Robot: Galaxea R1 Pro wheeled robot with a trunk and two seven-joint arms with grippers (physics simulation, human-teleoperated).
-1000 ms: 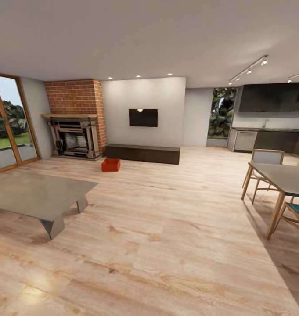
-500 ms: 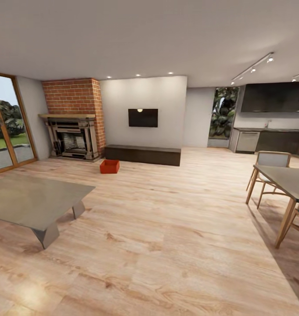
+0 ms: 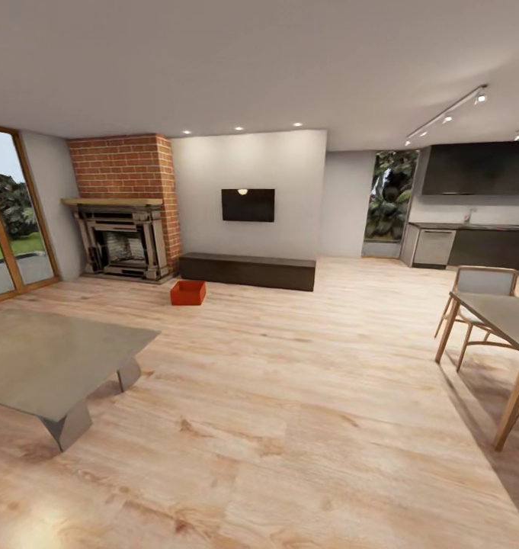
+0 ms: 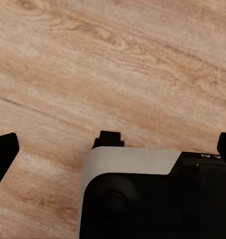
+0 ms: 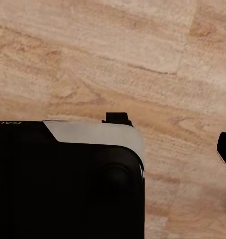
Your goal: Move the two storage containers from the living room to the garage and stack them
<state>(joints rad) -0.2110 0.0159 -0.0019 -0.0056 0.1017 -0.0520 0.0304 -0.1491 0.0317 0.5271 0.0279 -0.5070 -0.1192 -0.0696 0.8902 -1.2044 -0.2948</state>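
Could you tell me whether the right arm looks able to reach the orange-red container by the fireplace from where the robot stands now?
Probably not. The container sits far across the wood floor, in front of the dark low cabinet. The right wrist view shows plank floor beneath the arm. Nothing blocks the path; the robot would need to drive closer.

Colours across the room

We see an orange-red bin (image 3: 188, 293) on pale wood planks (image 3: 289, 396) with brown grain, a red brick chimney (image 3: 122, 168), a black TV (image 3: 248, 204) on a white wall (image 3: 289, 168), a dark brown cabinet (image 3: 248, 271), and a grey table (image 3: 46, 358)
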